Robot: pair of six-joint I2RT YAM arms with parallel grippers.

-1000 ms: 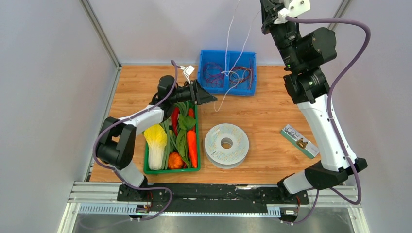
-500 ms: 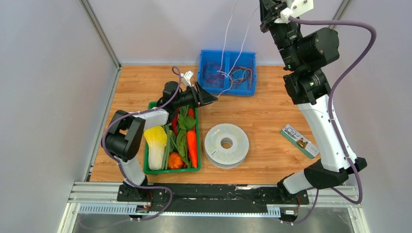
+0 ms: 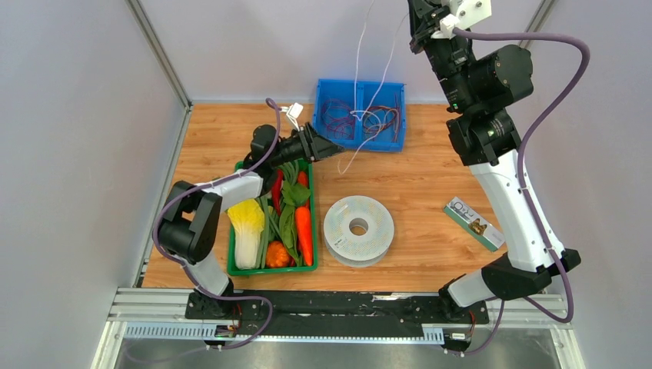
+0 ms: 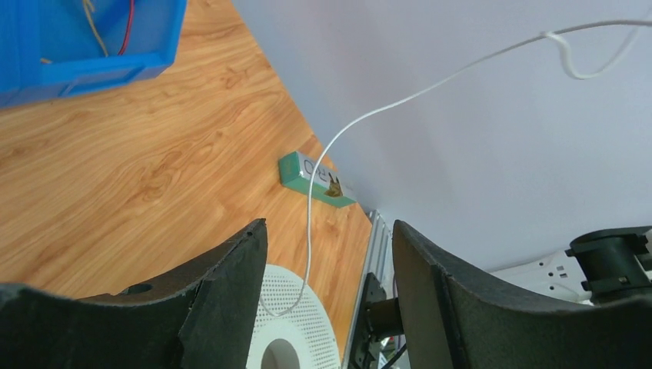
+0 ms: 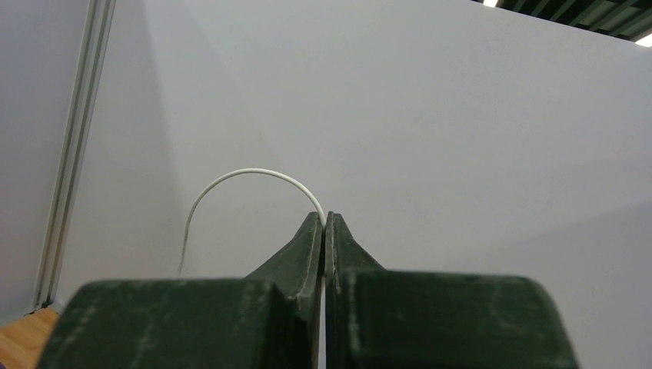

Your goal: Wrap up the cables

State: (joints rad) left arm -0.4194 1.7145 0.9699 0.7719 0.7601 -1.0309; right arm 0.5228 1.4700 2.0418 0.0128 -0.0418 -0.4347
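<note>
1 white wire (image 5: pixel 254 170) pinched tight between right jaws.

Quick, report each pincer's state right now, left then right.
Left pincer: open, gripping nothing.
Right pincer: closed on the white wire.

Wooden table (image 3: pixel 419 184) with blue bin (image 3: pixel 361 146), green vegetable tray (image 3: pixel 269 270), pale-grey spool (image 3: pixel 378 231) (hole upward) and small green box (image 3: pixel 473 223)
</note>
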